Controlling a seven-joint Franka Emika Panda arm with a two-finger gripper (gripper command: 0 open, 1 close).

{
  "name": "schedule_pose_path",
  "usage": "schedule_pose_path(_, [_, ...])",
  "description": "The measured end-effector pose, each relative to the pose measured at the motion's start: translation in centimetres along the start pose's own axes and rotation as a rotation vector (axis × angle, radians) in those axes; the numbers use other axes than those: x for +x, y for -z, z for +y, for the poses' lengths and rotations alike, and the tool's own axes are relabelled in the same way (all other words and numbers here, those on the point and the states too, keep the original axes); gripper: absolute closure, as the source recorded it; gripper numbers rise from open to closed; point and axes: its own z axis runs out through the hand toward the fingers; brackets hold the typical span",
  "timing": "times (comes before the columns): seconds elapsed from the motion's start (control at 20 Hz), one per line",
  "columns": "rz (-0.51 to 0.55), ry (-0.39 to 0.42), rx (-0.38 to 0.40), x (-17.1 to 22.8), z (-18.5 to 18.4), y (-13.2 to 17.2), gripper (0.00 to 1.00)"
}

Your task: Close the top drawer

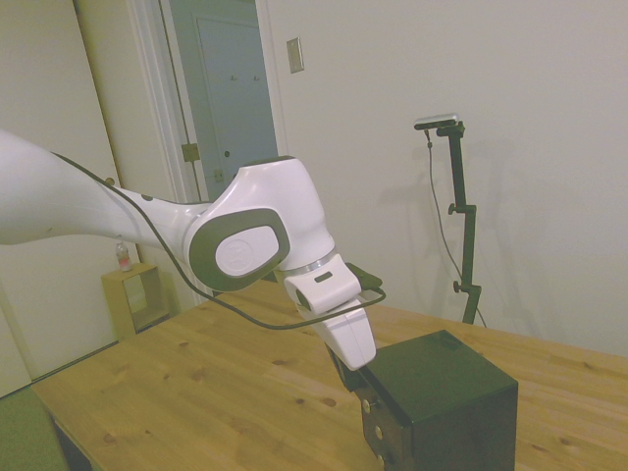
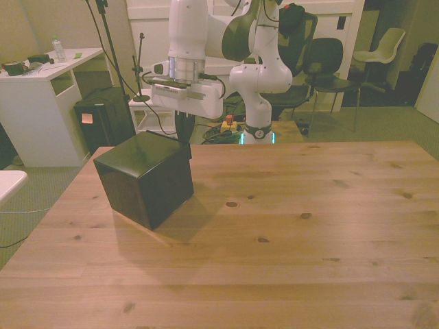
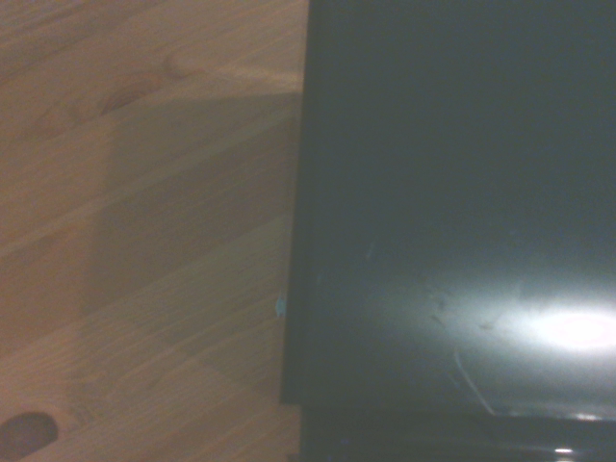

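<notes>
Top drawer (image 1: 370,400) of the near-black cube cabinet (image 2: 145,177), which sits toward a corner of the pale knotty-pine bench (image 2: 288,226), looks flush with the dark fronts below it in the side view, each front carrying a small brass-coloured knob, so I judge the push essentially finished with only the backing-off left. My jaws (image 1: 345,377) sit hard against the cabinet's upper front edge, and they are shut together. From my wrist the cabinet's flat top shows smooth and glossy, with a bright glare and faint scratches beside the matte wood grain.
</notes>
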Motion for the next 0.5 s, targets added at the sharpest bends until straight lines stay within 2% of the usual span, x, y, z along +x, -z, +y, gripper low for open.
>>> schedule_pose_path(0.5, [0.026,0.0,-0.006,0.3,1.4,0.9,1.0])
